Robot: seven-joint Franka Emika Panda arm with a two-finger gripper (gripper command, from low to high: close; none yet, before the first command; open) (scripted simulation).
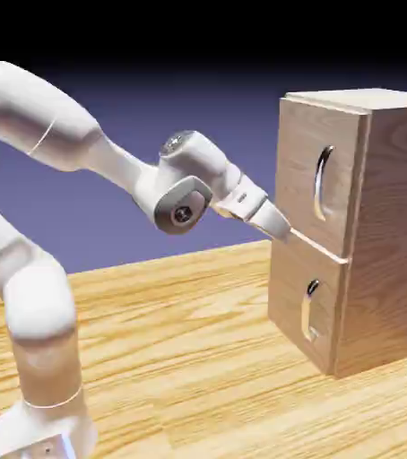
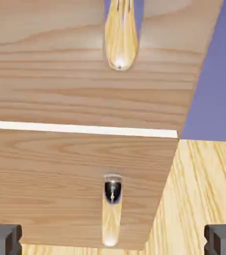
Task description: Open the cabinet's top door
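Blue-violet backdrop fades to black behind a wood-grain table [image 1: 171, 350], where the cabinet [image 1: 391, 233] stands toward the exterior view's right. Its top door [image 1: 301, 170] sits shut, flush with the front, with a long curved silver handle [image 1: 320, 182] running upright near its middle. A thin seam parts it from the lower door [image 1: 290, 305], which bears a shorter handle [image 1: 309, 314]. The white arm [image 1: 64, 134] reaches from the left, and its gripper [image 1: 283, 229] points at the front close to that seam, below the bow handle. Whether the tips touch the wood cannot be told. In the hand view the grey fingertips [image 2: 3, 239] sit at the bottom corners, wide apart, with nothing between them; both doors fill the frame.
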